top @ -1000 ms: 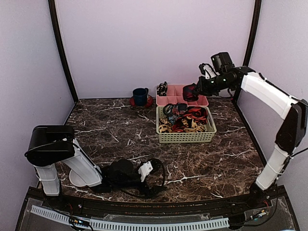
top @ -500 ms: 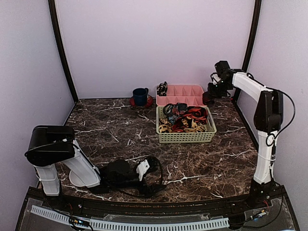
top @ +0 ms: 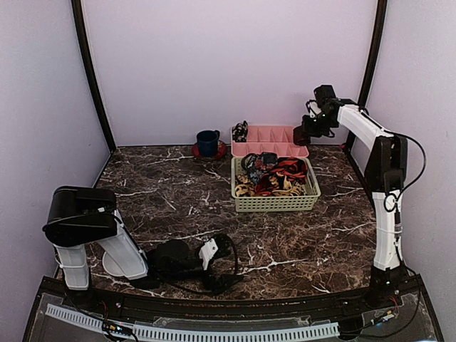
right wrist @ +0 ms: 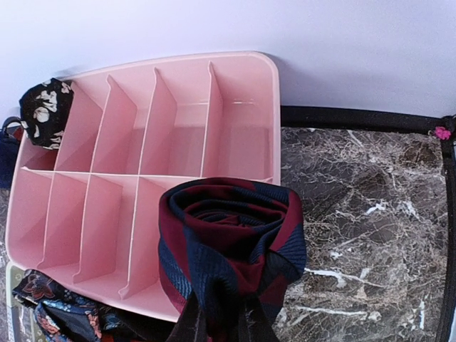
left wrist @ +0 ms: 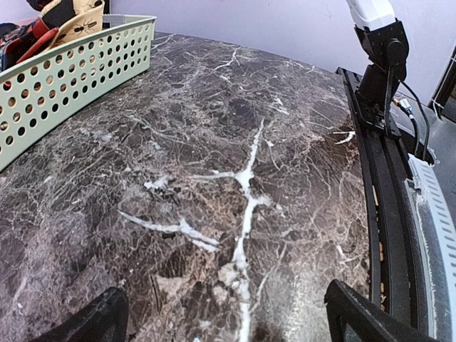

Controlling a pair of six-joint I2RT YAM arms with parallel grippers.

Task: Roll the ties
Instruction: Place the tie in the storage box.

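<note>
Presently, the right claw (top: 302,133) is clenched on a rolled navy-and-red tie (right wrist: 228,246), held above the right end of the pink tray (right wrist: 242,64). The left claw (left wrist: 228,313) is released, low over the desk (top: 164,192). Loose ties (top: 274,177) fill the green basket (top: 274,202).

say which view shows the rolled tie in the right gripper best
Right wrist: the rolled tie fills the foreground, its navy-and-red coil clear. Top external shows only a dark blob at the right gripper; left wrist misses it.
</note>
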